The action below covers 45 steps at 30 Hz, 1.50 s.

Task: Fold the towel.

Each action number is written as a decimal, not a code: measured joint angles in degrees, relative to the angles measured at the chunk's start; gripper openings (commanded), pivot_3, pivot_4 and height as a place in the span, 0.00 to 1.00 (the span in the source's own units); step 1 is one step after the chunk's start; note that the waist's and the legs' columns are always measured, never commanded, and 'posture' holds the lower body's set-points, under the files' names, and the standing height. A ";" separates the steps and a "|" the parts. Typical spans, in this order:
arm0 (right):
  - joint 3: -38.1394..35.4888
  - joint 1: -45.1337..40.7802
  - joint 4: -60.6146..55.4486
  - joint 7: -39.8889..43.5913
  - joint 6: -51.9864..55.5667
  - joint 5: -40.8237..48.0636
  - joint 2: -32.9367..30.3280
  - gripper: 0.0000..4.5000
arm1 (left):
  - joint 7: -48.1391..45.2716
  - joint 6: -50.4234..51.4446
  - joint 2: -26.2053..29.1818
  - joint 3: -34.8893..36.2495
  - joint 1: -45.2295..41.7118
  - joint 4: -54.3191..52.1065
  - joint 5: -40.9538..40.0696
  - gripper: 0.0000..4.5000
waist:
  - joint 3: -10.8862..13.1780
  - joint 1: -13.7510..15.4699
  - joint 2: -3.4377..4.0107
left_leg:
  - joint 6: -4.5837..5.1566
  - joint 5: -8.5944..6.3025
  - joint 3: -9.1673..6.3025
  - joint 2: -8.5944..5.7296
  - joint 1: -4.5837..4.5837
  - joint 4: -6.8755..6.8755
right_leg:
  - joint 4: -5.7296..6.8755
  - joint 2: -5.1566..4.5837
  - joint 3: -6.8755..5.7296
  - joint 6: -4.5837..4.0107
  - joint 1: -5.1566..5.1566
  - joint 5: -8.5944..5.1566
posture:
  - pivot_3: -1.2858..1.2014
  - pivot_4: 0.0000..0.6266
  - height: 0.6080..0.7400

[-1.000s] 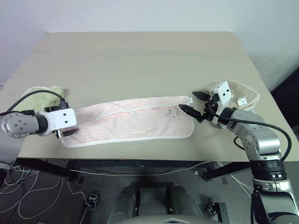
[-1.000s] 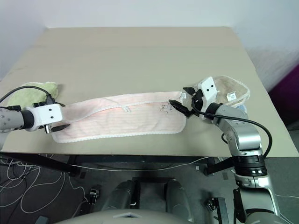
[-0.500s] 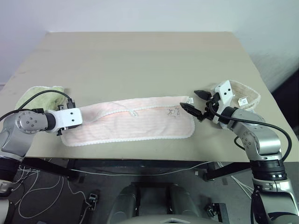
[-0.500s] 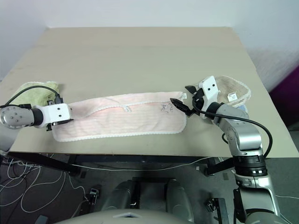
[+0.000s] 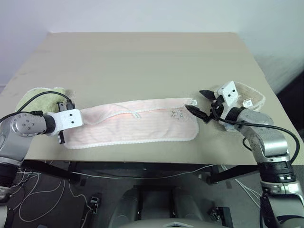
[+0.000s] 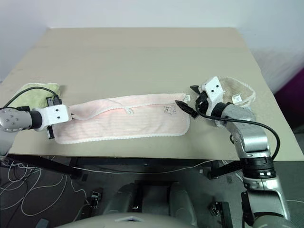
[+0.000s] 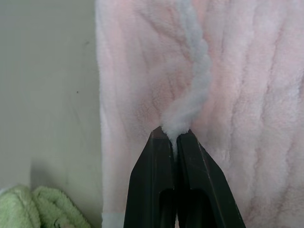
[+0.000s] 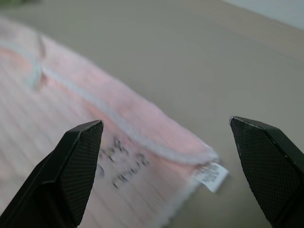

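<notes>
On beige table (image 5: 142, 57), white wall behind | left end effector (image 7: 175, 137) clamps towel (image 5: 137, 126) | right end effector (image 5: 202, 104) apart

A wide beige bench (image 5: 142, 61) fills the middle of the scene, its matte top evenly lit with no hard shadows. Behind it rises a plain pale wall (image 5: 142, 14), bluish white. Under the bench's near edge, dark metal legs (image 5: 47, 171) angle across a grey floor (image 5: 156, 183), and white cables (image 5: 28, 199) loop loosely on the left side. At the far right, a strip of magenta (image 6: 292, 102) shows beyond the bench.
</notes>
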 measured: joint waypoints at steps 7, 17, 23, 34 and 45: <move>6.04 -4.41 12.66 3.17 -18.58 -12.67 -4.61 1.00 | 1.14 1.15 -0.12 2.14 0.61 -0.21 -1.55 0.00 | 0.00 -0.22 0.00 | 0.00 0.00 0.03 0.00 0.00 0.01 | 0.02 0.02 0.01 0.00 -0.02 0.00 | 0.52 0.24 1.00; 16.39 -17.74 36.20 -6.28 -46.69 -31.92 -1.37 1.00 | 2.45 2.23 -1.45 2.50 2.09 -1.24 -2.17 0.00 | 0.00 -0.33 0.00 | -0.01 0.01 0.05 0.00 0.00 0.01 | 0.06 0.05 0.03 0.00 -0.05 0.00 | 0.52 0.24 1.00; 20.89 -23.23 44.52 -12.52 -54.30 -39.80 1.23 1.00 | 2.79 2.28 -1.45 3.34 3.08 -2.17 -2.90 0.00 | 0.00 -0.30 0.01 | -0.02 0.01 0.05 0.00 0.00 0.01 | 0.08 0.05 0.04 0.00 -0.06 0.00 | 0.52 0.24 1.00; 24.47 -27.26 52.15 -19.27 -60.28 -47.14 2.04 0.51 | 3.38 2.22 -1.41 4.67 4.39 -2.23 -3.28 0.00 | 0.00 -0.41 0.01 | -0.02 0.01 0.05 -0.01 0.00 0.02 | 0.09 0.06 0.04 0.00 -0.05 0.00 | 0.52 0.24 1.00; 24.33 -27.29 52.49 -19.49 -61.39 -48.04 1.72 0.01 | 4.46 1.77 -1.41 7.33 0.45 -2.13 -5.39 0.00 | 0.00 -1.55 0.00 | -0.03 0.02 0.02 -0.01 0.00 0.01 | 0.12 0.08 0.03 0.00 -0.06 0.00 | 0.52 0.24 1.00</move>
